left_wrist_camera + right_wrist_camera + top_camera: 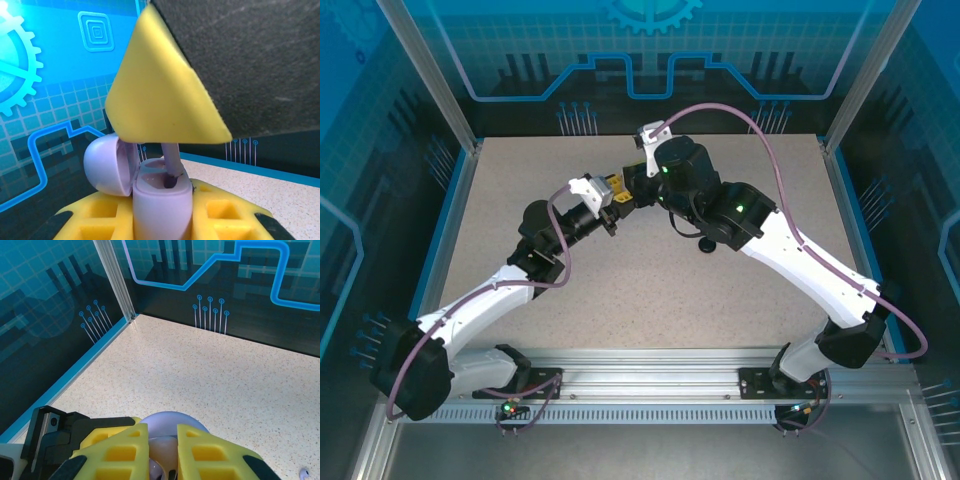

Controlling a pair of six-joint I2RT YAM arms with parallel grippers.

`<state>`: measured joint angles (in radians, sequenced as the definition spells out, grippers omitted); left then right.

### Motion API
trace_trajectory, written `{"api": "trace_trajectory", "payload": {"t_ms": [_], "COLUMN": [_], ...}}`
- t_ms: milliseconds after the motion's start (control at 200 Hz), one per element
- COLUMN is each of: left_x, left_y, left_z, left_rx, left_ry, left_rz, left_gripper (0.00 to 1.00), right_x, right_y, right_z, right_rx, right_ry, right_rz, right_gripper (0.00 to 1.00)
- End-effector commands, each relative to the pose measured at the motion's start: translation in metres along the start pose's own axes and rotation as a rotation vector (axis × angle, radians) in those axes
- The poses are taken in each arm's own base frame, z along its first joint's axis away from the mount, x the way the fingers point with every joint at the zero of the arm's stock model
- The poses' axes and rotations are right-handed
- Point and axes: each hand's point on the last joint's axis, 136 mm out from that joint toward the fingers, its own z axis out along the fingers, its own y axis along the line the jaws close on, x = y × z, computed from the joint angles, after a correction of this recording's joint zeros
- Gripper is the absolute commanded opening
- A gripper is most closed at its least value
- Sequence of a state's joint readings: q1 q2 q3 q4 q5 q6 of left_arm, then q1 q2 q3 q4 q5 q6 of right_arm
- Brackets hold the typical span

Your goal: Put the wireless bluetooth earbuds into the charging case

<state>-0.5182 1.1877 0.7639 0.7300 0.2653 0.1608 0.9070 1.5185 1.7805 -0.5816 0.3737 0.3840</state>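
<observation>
the left gripper [162,220] clamps the open lavender charging case [161,197] upright while the right gripper [162,440] pinches a lavender earbud [171,162], its stem tip in one well. push straight down along the well, releasing only once it seats

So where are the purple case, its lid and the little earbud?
lavender case [161,215]: left wrist view, front of its body.
lid [102,162]: left wrist view, its rounded shell.
earbud [171,160]: left wrist view, its stem.
</observation>
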Motion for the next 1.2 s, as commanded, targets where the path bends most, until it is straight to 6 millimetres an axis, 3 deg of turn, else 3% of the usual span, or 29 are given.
{"api": "trace_trajectory", "payload": {"t_ms": [0,335,735,860,1020,1195], "left_x": [-0.050,-0.052,-0.058,-0.058,-0.054,-0.052], "left_y": [-0.003,-0.004,-0.006,-0.006,-0.006,-0.007], "left_z": [-0.004,-0.003,-0.006,-0.006,-0.006,-0.006], "left_rx": [0.003,0.005,0.005,0.004,0.006,0.006], "left_ry": [-0.133,-0.135,-0.148,-0.150,-0.143,-0.139], "left_rz": [0.066,0.067,0.071,0.069,0.062,0.056], "left_gripper": [0.00,0.00,0.00,0.00,0.00,0.00], "right_x": [0.007,0.018,0.029,0.022,0.001,-0.023], "right_y": [-0.002,0.017,0.013,0.014,0.014,0.015], "right_z": [0.002,0.009,0.016,0.015,0.009,0.003], "right_rx": [-0.015,-0.111,-0.088,-0.088,-0.100,-0.139], "right_ry": [0.027,0.089,0.132,0.118,0.077,0.028], "right_rz": [0.007,-0.019,-0.039,-0.034,-0.005,0.054], "right_gripper": [0.16,0.15,0.16,0.21,0.42,0.52]}}
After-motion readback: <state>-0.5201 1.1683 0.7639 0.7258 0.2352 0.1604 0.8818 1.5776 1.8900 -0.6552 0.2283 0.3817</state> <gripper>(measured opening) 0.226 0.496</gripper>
